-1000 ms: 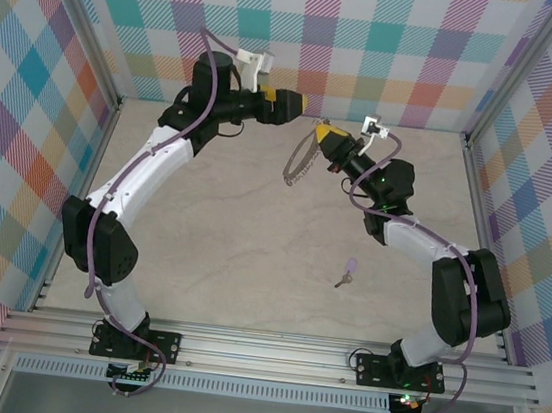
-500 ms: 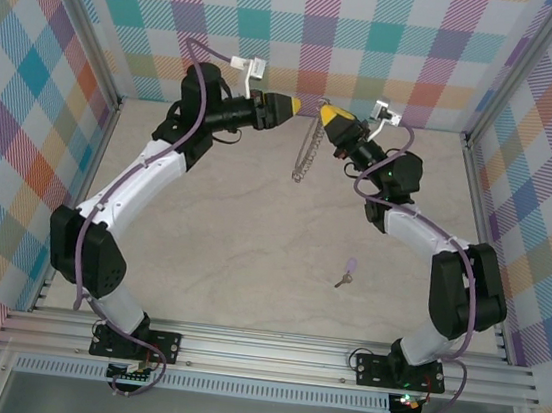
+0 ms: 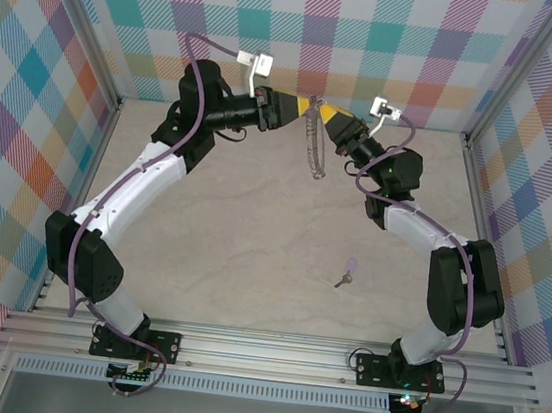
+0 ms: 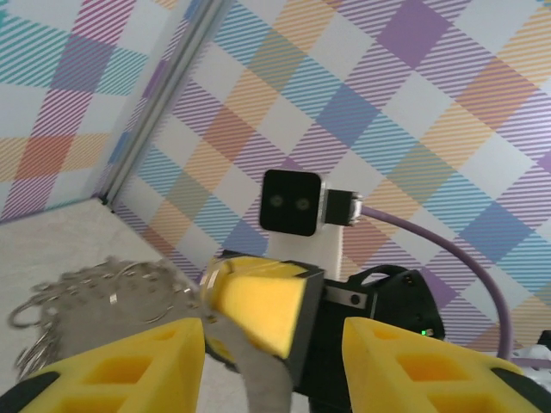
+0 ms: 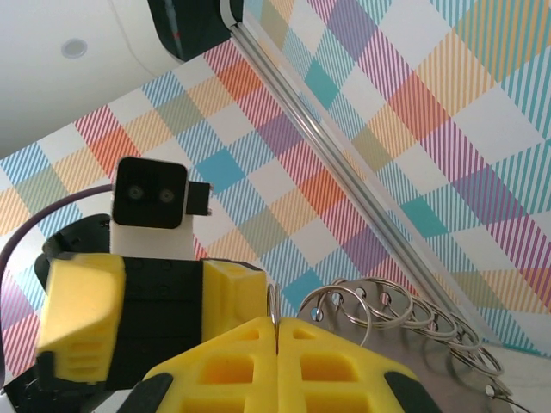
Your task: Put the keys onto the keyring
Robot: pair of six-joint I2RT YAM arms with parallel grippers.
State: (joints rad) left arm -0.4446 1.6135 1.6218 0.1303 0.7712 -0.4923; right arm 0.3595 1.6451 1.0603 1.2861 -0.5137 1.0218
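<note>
The keyring (image 3: 313, 153), a thin silver hoop fringed with small rings, hangs above the back of the table from my right gripper (image 3: 329, 118). In the right wrist view the right gripper (image 5: 277, 331) is shut on the keyring (image 5: 392, 301), whose rim stands up between the yellow pads. My left gripper (image 3: 301, 109) faces it tip to tip. Its jaws stand partly open (image 4: 275, 344), with the right gripper's yellow tip just beyond the gap and the keyring (image 4: 99, 284) to the left. The key (image 3: 348, 272), lilac-headed, lies on the table at the near right.
Plaid walls with metal corner posts (image 3: 85, 42) close in the table on three sides. The rail (image 3: 268, 352) that carries both arm bases runs along the near edge. The right arm's elbow (image 3: 462, 290) hangs to the right of the key.
The right gripper has raised the keyring. The left gripper has swung right to meet it and its jaws have narrowed.
</note>
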